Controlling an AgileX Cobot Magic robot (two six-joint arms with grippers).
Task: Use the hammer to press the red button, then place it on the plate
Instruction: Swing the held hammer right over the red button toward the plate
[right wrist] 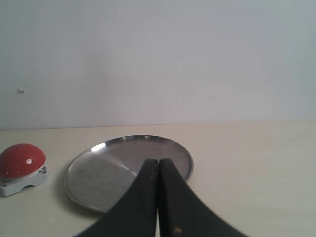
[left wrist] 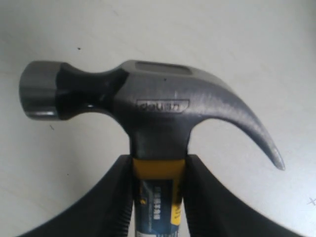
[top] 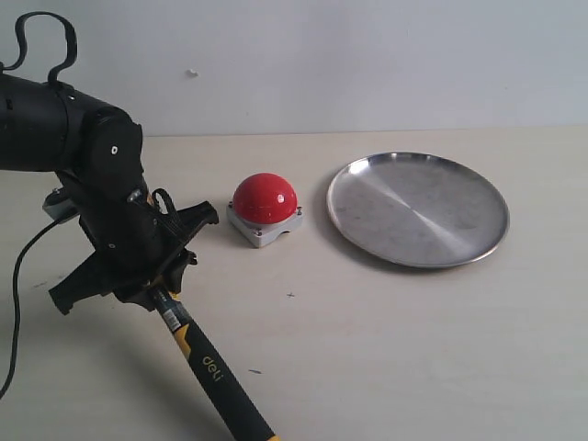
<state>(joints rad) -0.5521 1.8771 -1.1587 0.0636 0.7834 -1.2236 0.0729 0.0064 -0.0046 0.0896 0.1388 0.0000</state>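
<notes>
My left gripper is shut on the hammer at its yellow neck band. The black handle runs out toward the table's front edge. In the left wrist view the dark metal head stands just past the fingers, over bare table. The exterior view hides the head behind the gripper. The red button sits to the right of that gripper, apart from it. Further right lies the silver plate, with nothing on it. My right gripper is shut and holds nothing, facing the plate and the red button.
A black cable hangs from the left arm down to the table at the far left. A pale wall closes off the table at the back.
</notes>
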